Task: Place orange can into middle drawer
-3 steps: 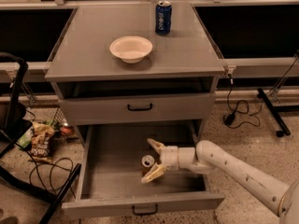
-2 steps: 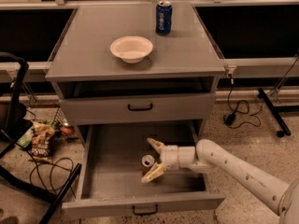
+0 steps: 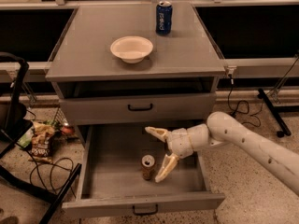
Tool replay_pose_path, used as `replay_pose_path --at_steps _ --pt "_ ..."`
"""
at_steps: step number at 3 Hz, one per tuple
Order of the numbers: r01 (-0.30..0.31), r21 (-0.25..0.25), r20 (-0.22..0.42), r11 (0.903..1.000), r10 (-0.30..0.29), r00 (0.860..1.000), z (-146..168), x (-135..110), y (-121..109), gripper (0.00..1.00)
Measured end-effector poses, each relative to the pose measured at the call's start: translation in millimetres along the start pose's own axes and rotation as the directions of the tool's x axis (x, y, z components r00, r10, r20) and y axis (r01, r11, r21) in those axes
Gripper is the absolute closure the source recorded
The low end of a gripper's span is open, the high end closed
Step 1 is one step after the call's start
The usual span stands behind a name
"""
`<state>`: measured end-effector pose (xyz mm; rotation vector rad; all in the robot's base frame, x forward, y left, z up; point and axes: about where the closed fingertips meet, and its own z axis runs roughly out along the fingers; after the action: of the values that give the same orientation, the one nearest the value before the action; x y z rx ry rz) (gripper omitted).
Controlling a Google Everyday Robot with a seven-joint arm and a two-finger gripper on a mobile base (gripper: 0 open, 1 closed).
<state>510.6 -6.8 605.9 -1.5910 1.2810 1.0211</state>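
- my cream fingers (image 3: 167,164) are spread wide inside the open grey metal middle drawer (image 3: 112,167), holding nothing
- small orange-brown drink can (image 3: 148,168) stands upright on the drawer floor, just beside my lower finger

Dim, warm overhead light, soft and slightly blurred all over

Brightest on the grey cabinet top (image 3: 93,55) and the white bowl (image 3: 131,48), with a faint shadow under the bowl's rim and a dull sheen on the blue can (image 3: 163,17); deep shade in the open slot beneath the top, near black in the panels on both sides; dimmer inside the middle drawer (image 3: 140,204), yet pale and plain on the gripper (image 3: 154,154), spread wide above the drawer floor just right of the orange can (image 3: 148,167), a small glint on that can's silver top; fine detail smeared, floor clutter at left murky
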Motion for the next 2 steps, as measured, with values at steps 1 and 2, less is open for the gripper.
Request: replay_pose_path --at_steps 1,2 --pt "0.024 -0.109 -0.131 0.9938 -0.038 0.991 -34.3 -38.1 31.2 0.0" --pt "0.017 -0.101 -0.339 0.9948 -0.05 0.939 -88.9 -68.2 58.6 0.0"
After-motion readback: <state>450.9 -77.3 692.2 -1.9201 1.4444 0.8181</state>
